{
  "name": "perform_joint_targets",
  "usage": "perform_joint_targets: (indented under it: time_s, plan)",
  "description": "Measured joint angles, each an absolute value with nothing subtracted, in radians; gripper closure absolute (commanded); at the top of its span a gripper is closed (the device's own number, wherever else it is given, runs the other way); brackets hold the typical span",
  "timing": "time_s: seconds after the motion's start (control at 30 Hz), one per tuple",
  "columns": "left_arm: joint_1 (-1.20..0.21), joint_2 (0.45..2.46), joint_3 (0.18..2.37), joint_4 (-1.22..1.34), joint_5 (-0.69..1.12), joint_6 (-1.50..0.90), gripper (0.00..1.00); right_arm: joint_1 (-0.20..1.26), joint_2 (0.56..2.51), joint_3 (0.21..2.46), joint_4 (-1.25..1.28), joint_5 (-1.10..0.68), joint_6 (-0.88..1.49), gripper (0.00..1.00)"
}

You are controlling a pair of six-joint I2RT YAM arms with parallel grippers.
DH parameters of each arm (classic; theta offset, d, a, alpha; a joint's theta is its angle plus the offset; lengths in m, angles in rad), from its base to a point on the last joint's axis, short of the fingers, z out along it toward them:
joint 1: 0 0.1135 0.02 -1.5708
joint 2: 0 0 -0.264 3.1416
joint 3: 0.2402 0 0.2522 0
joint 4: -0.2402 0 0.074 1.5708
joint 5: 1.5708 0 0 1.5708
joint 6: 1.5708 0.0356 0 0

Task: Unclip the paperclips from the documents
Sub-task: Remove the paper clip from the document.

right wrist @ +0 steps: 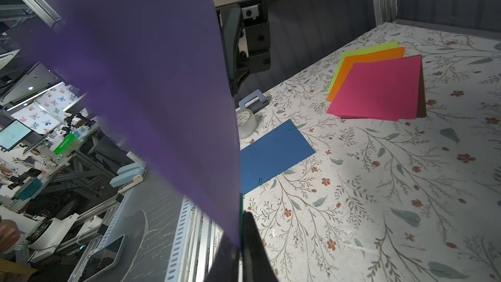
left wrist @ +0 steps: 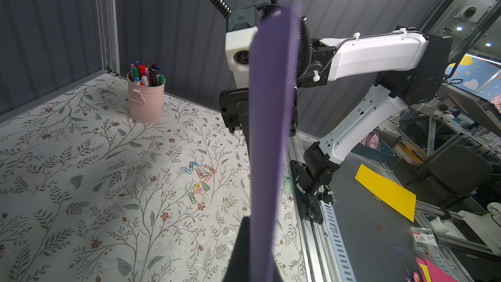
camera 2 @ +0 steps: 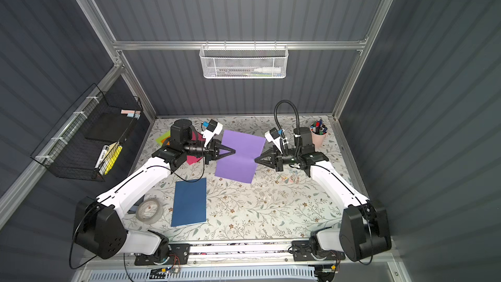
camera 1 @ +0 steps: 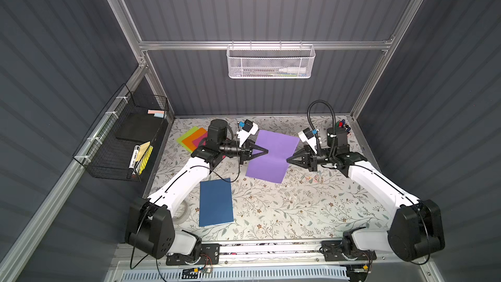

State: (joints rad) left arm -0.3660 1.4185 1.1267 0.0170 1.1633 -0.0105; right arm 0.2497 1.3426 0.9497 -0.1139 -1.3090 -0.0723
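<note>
No legible txt; tape roll (camera 2: 149, 211) print too blurry

Purple sheet (camera 1: 271, 155) between the two jaws

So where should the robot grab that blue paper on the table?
Probably a corner of the short edge nearest the robot, coming in low from that side. The blue paper lies flat, so a pinch from straight above finds nothing to hold.

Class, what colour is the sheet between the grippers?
The sheet is purple, clearest in a top view.
</note>
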Motion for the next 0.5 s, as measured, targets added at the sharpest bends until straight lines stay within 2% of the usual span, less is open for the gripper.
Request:
perform_joint_targets:
  time_s: [0.5]
  plan:
    - [-0.357, 1.419, 1.127, -0.001, 1.164, -0.003, 1.0, 0.25, 1.349, 0.95, -0.123, -1.298, -0.075, 0.96]
